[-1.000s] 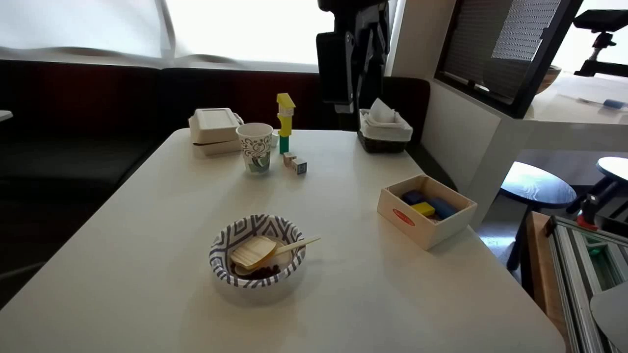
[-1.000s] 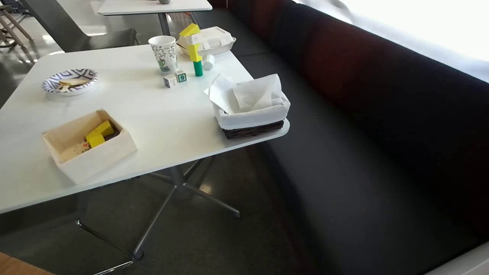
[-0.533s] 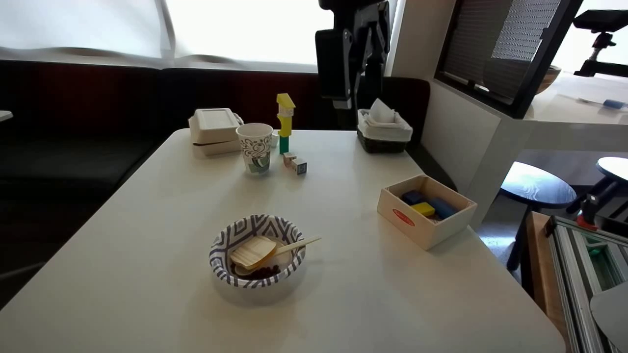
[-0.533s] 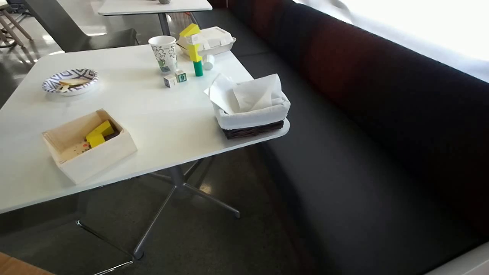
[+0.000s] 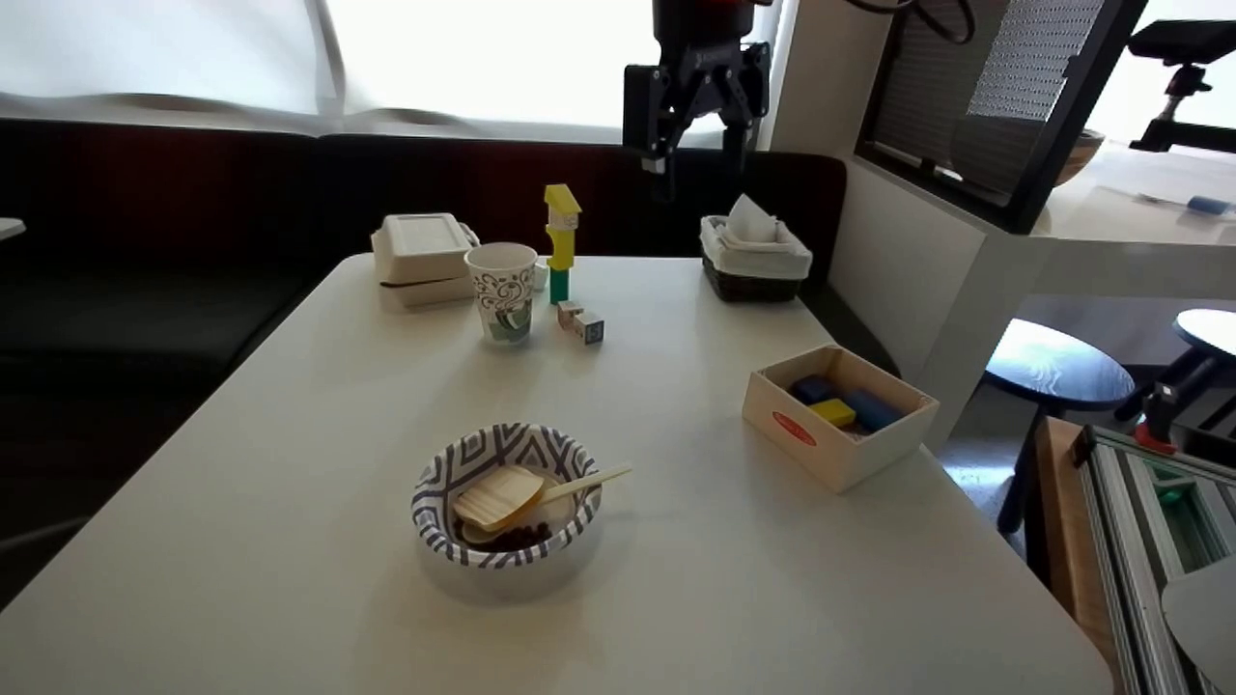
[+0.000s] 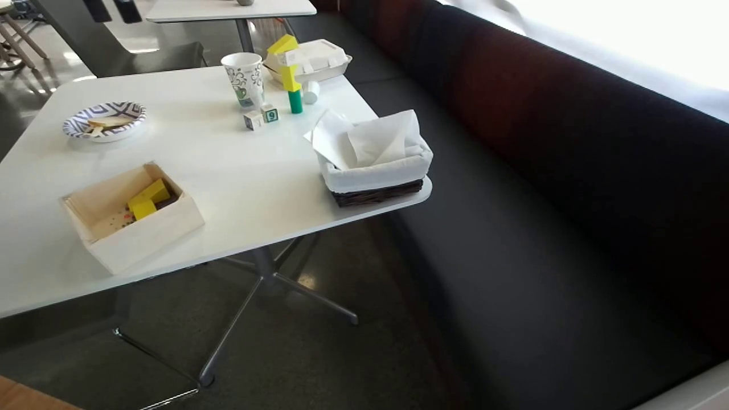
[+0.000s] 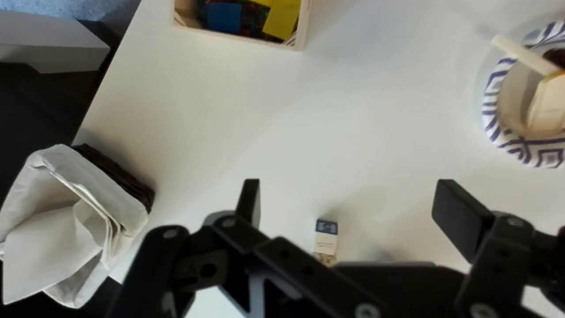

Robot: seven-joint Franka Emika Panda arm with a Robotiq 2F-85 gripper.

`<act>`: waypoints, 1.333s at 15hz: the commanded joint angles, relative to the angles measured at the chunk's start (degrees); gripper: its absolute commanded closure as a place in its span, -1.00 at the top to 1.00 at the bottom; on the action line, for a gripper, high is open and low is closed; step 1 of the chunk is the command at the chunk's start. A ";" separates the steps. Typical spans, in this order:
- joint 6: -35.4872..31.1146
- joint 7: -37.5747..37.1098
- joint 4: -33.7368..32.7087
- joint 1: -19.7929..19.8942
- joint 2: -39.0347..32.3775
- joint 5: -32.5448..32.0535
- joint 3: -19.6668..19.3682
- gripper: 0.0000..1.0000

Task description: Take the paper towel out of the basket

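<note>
Wrist view: gripper [image 7: 346,198] spread wide, fingers [image 7: 251,203] far apart, holding nothing, white table [image 7: 353,110] visible through the gap. The paper towel [image 7: 48,251] is in the basket [image 7: 117,173] at lower left of the frame, out to the left of both fingers, apart from them. It's white, creased, sticking up loose above the rim; basket is white on top, dark woven base below, by the table edge.

In an exterior view the gripper [image 5: 698,169] hangs at upper centre-right, fingers pointing down; the paper towel [image 5: 751,222] shows lower and to the right of it, peak up, apart. In an exterior view just the fingertips [image 6: 98,12] show at upper left; the paper towel [image 6: 381,142] is right of centre, well apart from them.

Other stuff: small blocks [image 7: 326,245] bottom centre of wrist view, seen between the fingers, down on the table. Box [image 7: 303,31] at top of that frame, left of centre, coloured pieces [image 7: 224,17] inside. Bowl [image 7: 492,110] cut off at right edge. Cup [image 5: 501,290] and tower [image 5: 560,241] left of centre in an exterior view, container [image 5: 425,251] left of both.
</note>
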State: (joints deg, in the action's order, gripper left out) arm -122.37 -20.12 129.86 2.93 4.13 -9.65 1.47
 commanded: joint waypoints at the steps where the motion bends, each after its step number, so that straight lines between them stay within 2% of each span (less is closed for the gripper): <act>1: -4.92 -1.22 -4.22 2.12 -6.82 -4.10 -3.47 1.00; 3: -9.30 -9.47 -5.97 2.66 -10.02 -10.86 -5.37 1.00; 4: -6.92 -3.53 -3.41 2.02 -6.27 -6.32 -5.22 1.00; 11: -9.67 -8.76 -6.31 1.92 -10.43 -10.95 -6.95 1.00; 12: -8.63 -7.32 -7.58 2.50 -11.66 -9.35 -7.37 1.00; 15: -8.63 -4.65 -10.91 3.83 -15.37 -10.42 -9.80 1.00; 18: -8.51 -0.80 -14.09 4.92 -19.15 -8.88 -11.96 1.00; 20: -9.63 -1.37 -15.81 5.33 -21.91 -9.49 -13.51 1.00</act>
State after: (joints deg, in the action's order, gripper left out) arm -131.39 -22.32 117.88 7.78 -12.83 -19.10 -10.47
